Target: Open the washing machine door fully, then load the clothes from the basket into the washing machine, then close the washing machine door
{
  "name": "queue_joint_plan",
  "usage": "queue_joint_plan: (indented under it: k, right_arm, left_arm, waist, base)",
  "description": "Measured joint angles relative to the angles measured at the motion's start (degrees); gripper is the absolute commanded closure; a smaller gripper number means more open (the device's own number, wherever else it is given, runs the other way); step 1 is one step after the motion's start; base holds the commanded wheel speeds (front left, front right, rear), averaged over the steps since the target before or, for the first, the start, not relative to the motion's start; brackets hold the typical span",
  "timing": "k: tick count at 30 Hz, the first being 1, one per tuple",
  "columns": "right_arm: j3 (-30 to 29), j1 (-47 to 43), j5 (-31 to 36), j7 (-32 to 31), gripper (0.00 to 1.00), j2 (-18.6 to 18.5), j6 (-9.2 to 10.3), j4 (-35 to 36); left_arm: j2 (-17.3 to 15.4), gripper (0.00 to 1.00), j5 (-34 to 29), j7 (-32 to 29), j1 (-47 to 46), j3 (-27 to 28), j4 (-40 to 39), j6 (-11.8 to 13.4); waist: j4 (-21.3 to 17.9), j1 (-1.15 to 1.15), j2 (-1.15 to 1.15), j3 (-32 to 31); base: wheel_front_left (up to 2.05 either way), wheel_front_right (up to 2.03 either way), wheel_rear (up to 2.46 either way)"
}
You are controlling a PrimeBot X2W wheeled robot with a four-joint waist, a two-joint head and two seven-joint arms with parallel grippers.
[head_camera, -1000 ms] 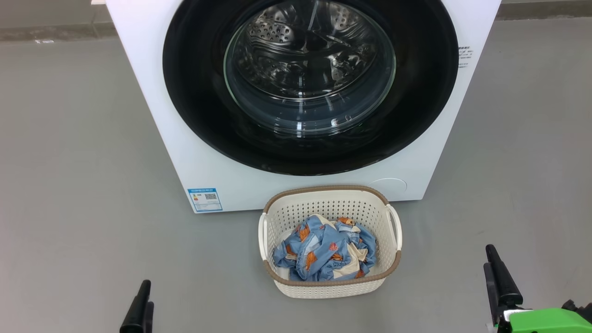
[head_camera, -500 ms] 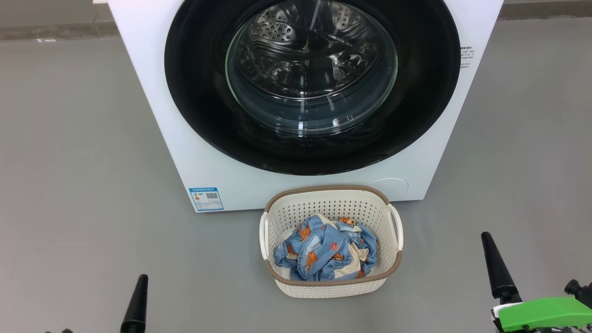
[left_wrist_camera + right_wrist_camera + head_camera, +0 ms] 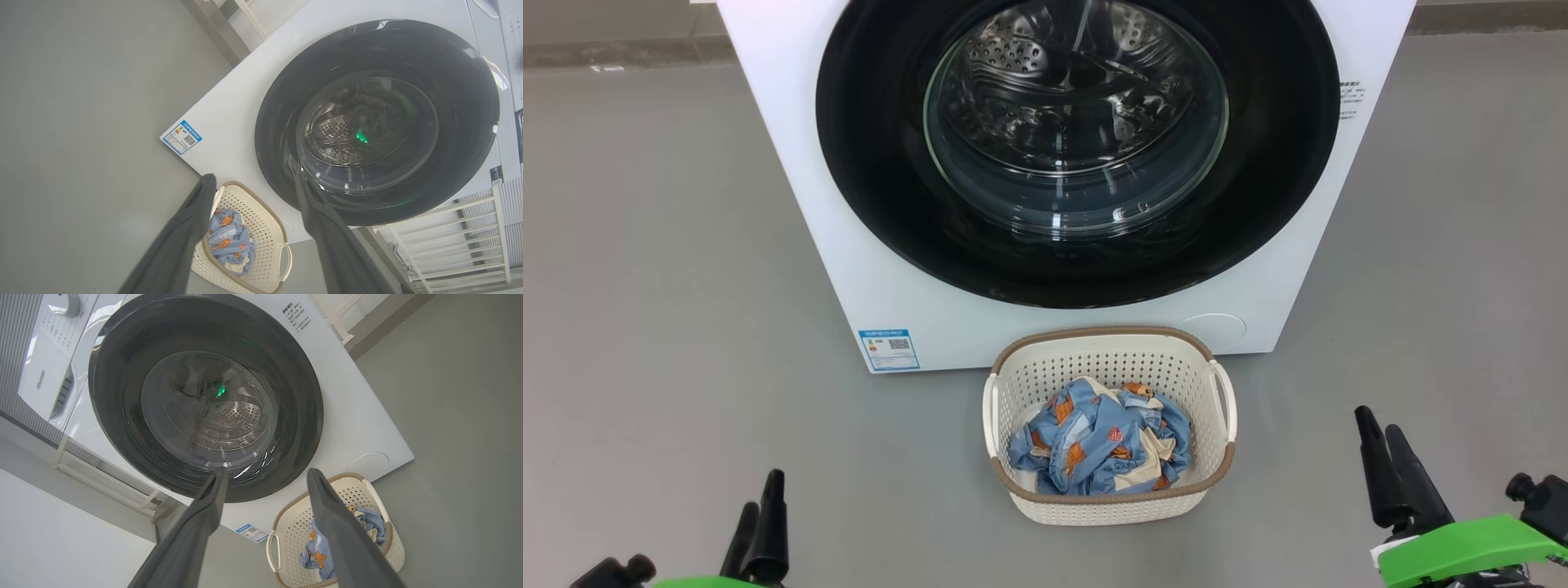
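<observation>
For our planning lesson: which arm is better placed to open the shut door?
Probably right: in the head view the right gripper sits nearer the washing machine door than the left gripper; both are open.

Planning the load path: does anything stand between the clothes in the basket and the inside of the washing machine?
Yes: the washing machine door is shut across the front of the washing machine, closing the way in. The clothes lie uncovered in the basket just in front; nothing else visible blocks them.
</observation>
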State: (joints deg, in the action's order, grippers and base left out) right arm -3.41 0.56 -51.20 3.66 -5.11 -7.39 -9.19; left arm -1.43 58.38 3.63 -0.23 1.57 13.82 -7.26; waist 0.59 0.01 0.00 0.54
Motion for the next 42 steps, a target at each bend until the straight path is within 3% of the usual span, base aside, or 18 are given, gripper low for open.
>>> queue_joint_plan:
  k: [19,42]
  right_arm:
    - [1.6,0.0,15.5,3.0,0.00,-1.5,0.00,-0.6]
    - [3.3,-0.7,32.2,6.8,0.00,-3.2,0.00,-1.6]
  left_arm:
    - [-1.5,0.00,-17.9,3.0,0.1,-0.5,-2.7,-0.1]
    - [-2.8,0.00,-34.1,6.9,0.9,-1.6,-3.3,-0.1]
  waist:
    - [0.4,0.00,0.00,0.1]
    - [0.1,0.00,0.00,-0.8]
  base:
    - [0.00,0.00,0.00]
    - [0.00,0.00,0.00]
